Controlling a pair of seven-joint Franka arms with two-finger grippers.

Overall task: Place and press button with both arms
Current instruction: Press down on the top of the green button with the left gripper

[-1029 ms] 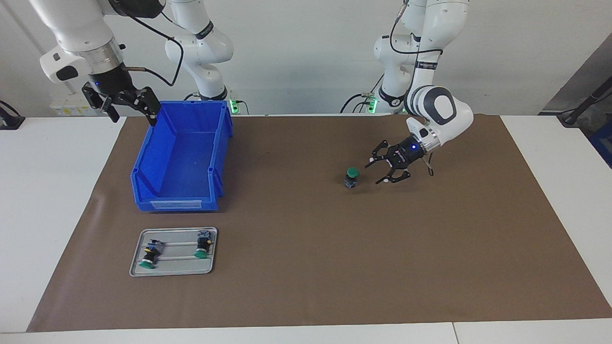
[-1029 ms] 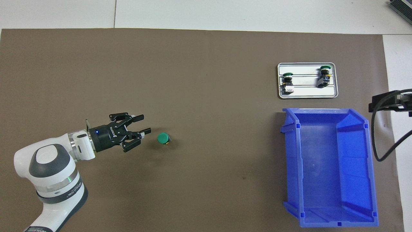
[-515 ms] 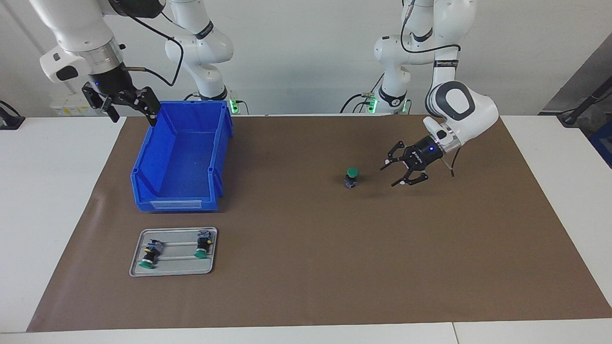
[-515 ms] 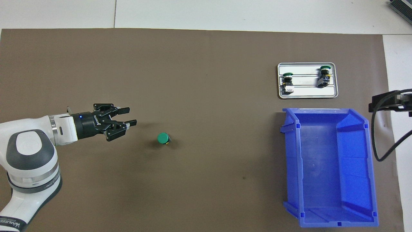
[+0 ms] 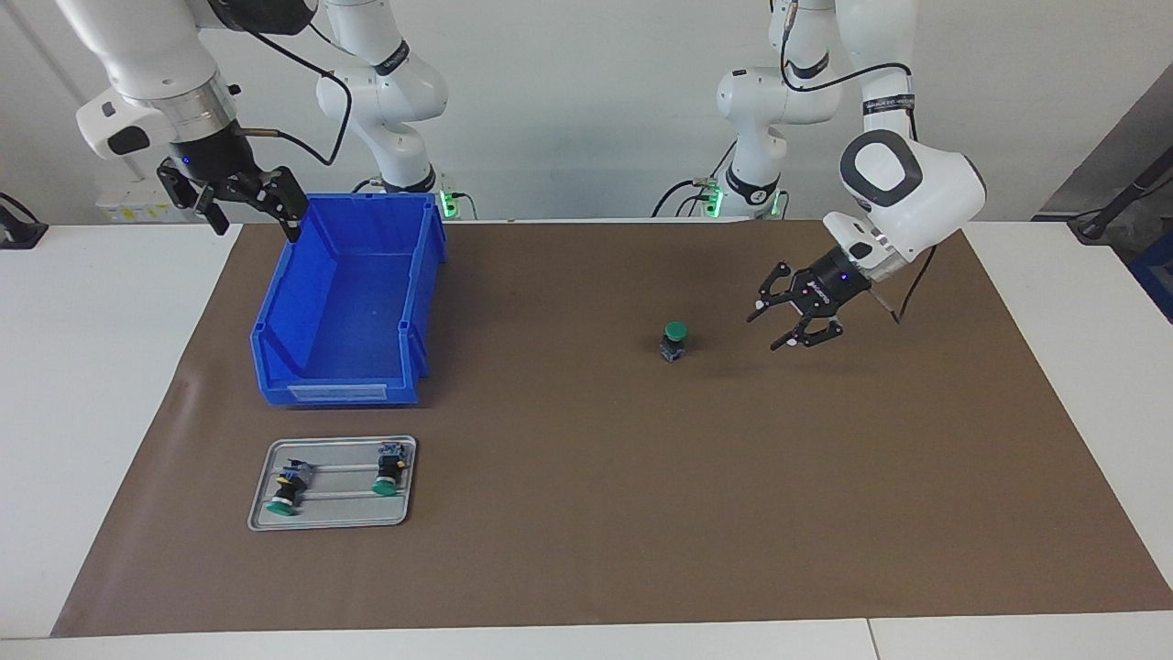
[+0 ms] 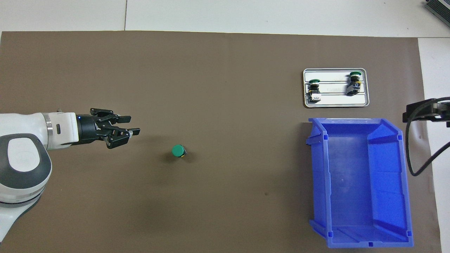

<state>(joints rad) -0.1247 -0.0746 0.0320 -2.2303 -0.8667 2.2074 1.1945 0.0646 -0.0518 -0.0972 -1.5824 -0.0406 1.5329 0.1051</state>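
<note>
Green-capped push-button (image 5: pixel 674 340), small, with a black body, is what we follow; it stands upright and alone on the brown paper mat (image 5: pixel 586 513), near the middle of the facing view and a little left of centre in the overhead view.

By size, the mat comes first, covering most of the white table (image 5: pixel 101 367). Next we see the blue plastic bin (image 5: pixel 348 302) at the left of the facing view, empty. Below it in that view lies the flat silver metal tray (image 5: pixel 332 519) with two more green-capped switches lying on their sides (image 5: pixel 287 487).

We find the left gripper (image 5: pixel 799 310) at the right of the facing view, raised over bare mat, clear of the button, its black fingers (image 6: pixel 123 119) spread apart and holding nothing. We see the right gripper (image 5: pixel 234 194) at the upper left, waiting beside the bin's upper corner, unclenched and empty.
</note>
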